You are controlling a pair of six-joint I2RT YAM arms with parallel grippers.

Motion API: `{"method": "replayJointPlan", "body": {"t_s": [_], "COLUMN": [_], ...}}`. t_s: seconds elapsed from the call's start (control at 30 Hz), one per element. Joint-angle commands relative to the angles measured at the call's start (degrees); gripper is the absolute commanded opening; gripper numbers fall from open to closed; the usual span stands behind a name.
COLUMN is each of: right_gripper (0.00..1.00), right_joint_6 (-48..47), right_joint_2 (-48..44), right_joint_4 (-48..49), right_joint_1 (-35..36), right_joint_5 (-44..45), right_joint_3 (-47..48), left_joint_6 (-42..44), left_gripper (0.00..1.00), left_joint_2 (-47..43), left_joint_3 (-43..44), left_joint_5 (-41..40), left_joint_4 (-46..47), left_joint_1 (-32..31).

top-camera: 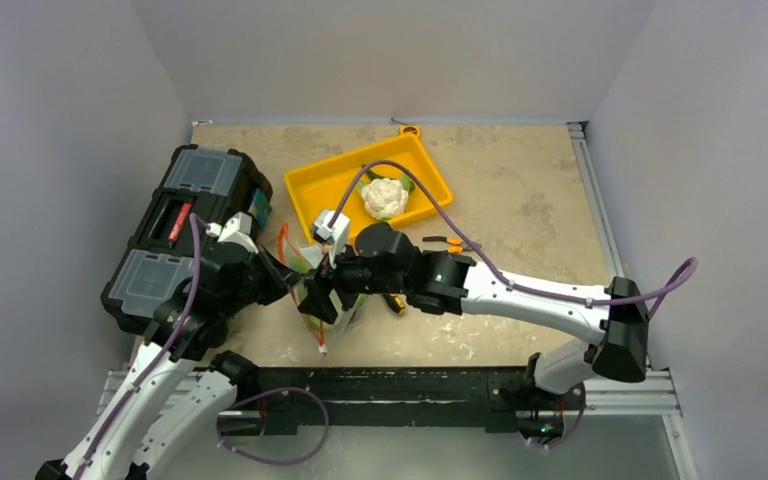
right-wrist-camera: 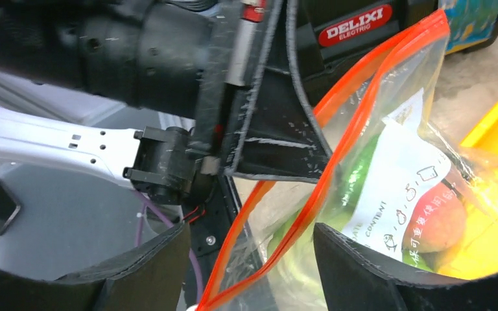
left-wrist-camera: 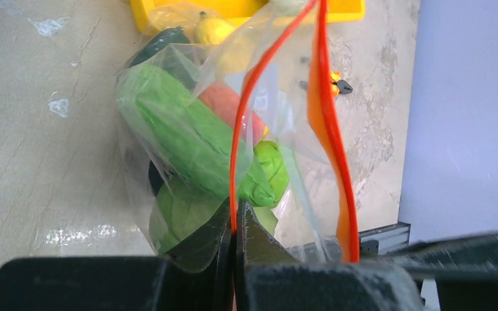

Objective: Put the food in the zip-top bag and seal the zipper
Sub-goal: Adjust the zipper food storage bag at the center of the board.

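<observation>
At the near side of the table (top-camera: 520,190), just past the arm bases, the zip-top bag (top-camera: 328,292) is found sitting between the two grippers. The left gripper (left-wrist-camera: 235,234) is clamped tight on one lip of the zipper (left-wrist-camera: 241,129), while the other lip is bowed well away from it, so the mouth is left gaping and unsealed. The right gripper (right-wrist-camera: 249,269) is spread wide, with its fingers (right-wrist-camera: 363,272) set either side of the red-orange strip and nothing pinched. Packed inside the bag, a pale green cabbage (left-wrist-camera: 175,129), a lime (left-wrist-camera: 273,165) and an orange-red fruit (left-wrist-camera: 220,100) can be made out, plus a yellow item (right-wrist-camera: 489,217) that can't really be identified. A dark green avocado (left-wrist-camera: 162,42) is pressed in at the far end. Just right of the bag, orange-handled pliers (top-camera: 445,241) are laid on the table. Further back, the cauliflower (top-camera: 385,197) is seen in the yellow tray (top-camera: 310,195), well apart from the bag. A black toolbox (top-camera: 190,225) is parked along the left.
</observation>
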Motion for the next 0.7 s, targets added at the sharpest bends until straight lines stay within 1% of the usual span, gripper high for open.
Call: {"method": "replayJointPlan", "body": {"t_s": [0.0,0.13,0.3,0.47,0.5,0.57,0.63,0.67], "right_gripper": [0.71,0.76,0.77,0.77,0.78,0.79,0.78,0.75], "right_joint_6": [-5.9,-8.2,-8.9,-9.4,-9.0,-8.0,-3.9,-2.7], "right_joint_2": [-2.9,-0.7,2.5,5.2,6.3,8.3,10.1,10.4], "right_joint_4": [-1.6,-4.1,-4.0,-5.1,-5.9,-7.7,-11.1,-12.8], "right_joint_1": [5.7,10.3,14.2,18.5,19.5,21.5,23.0,23.1], "right_joint_5": [15.7,25.9,33.9,39.8,42.3,50.6,58.3,59.7], "right_joint_3": [-0.9,0.6,1.4,3.2,3.8,5.2,6.5,6.9], "left_joint_6": [-4.4,-9.5,-12.6,-15.8,-16.7,-18.0,-18.7,-18.7], "left_gripper": [0.00,0.00,0.00,0.00,0.00,0.00,0.00,0.00], "left_joint_2": [0.8,1.6,2.8,3.1,3.2,3.6,3.9,4.0], "left_joint_3": [2.1,3.4,4.4,4.9,4.9,5.3,5.3,5.3], "left_joint_5": [-4.3,-6.0,-4.1,-4.3,-4.3,-3.7,-3.2,-3.0], "left_joint_4": [-0.1,-2.9,-2.5,-3.6,-3.7,-4.0,-4.0,-4.0], "left_joint_1": [0.0,0.0,0.0,0.0,0.0,0.0,0.0,0.0]}}
